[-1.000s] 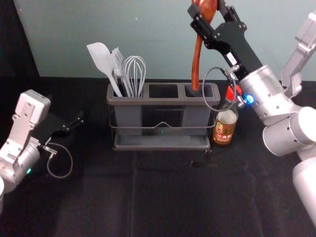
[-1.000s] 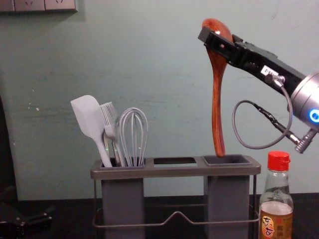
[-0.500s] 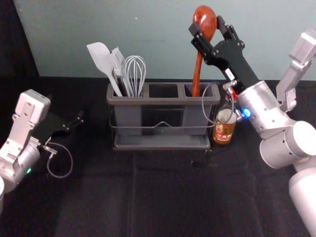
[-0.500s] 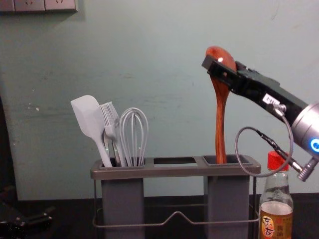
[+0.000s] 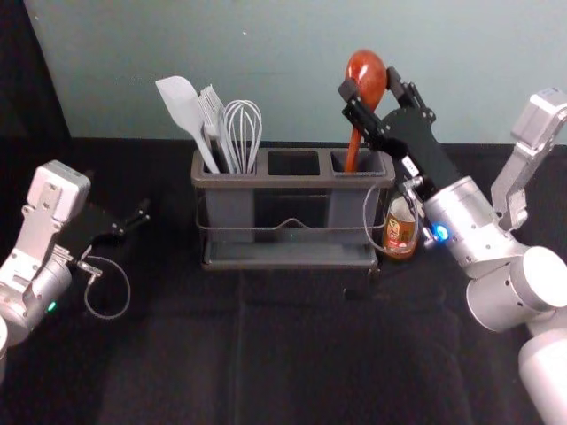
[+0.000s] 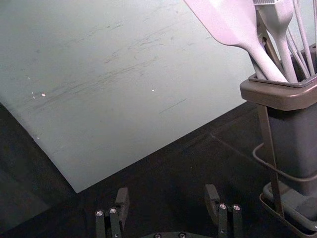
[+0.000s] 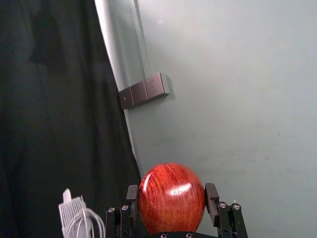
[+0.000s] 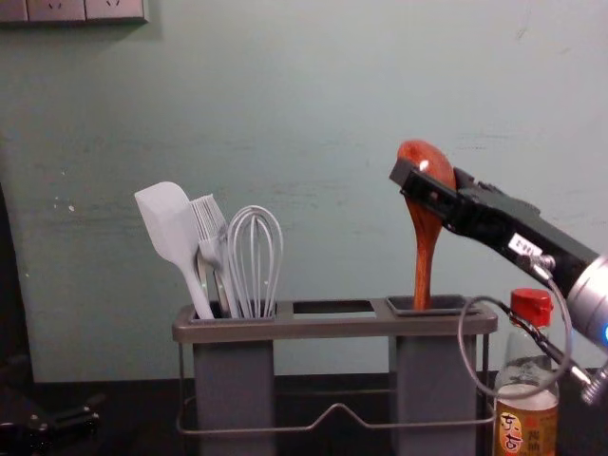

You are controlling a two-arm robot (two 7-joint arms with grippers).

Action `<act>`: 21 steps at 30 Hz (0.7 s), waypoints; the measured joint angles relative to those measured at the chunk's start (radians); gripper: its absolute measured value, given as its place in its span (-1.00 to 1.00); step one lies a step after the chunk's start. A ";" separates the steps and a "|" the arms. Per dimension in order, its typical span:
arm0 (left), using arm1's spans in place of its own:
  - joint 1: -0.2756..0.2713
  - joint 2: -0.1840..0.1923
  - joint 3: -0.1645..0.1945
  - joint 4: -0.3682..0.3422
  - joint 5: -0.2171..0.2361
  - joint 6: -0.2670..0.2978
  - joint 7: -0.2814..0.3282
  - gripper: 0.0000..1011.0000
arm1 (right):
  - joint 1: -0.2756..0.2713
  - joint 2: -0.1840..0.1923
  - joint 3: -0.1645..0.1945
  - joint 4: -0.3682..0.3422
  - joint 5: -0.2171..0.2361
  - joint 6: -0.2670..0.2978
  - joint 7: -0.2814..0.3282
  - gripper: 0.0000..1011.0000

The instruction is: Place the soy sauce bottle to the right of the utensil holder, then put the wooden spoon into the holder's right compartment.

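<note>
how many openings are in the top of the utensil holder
3: the left opening, holding pale utensils; the middle opening, between the others; the right opening, with the wooden spoon.

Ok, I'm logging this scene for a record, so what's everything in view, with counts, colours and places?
Utensil holder with wire frame: one, grey, table centre
Flat-bladed spatula: one, white, left compartment
Bristled brush: one, whitish, left compartment
Wire whisk: one, whitish, left compartment
Wooden spoon: one, reddish-brown, handle down in the right compartment
Glass soy sauce bottle: one, red cap, right of the holder
Cloth-like table surface: one, black, underneath
Wall: one, grey-green, behind
Socket panel: one, greyish, on the wall
Curtain: one, dark, beside the wall
Right gripper: one, black, holding the spoon above the holder
Left gripper: one, black, open, left of the holder
</note>
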 joint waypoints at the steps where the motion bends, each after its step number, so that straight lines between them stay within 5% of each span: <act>1: 0.000 0.000 0.000 0.000 0.000 0.000 0.000 0.99 | -0.003 0.001 0.000 -0.001 0.000 0.002 0.000 0.65; 10: 0.000 0.000 0.000 0.000 0.000 0.000 0.000 0.99 | -0.031 0.008 -0.001 -0.010 0.000 0.010 0.002 0.65; 21: 0.000 0.000 0.000 0.000 0.000 0.000 0.000 0.99 | -0.039 0.022 0.004 -0.093 -0.021 0.033 -0.026 0.98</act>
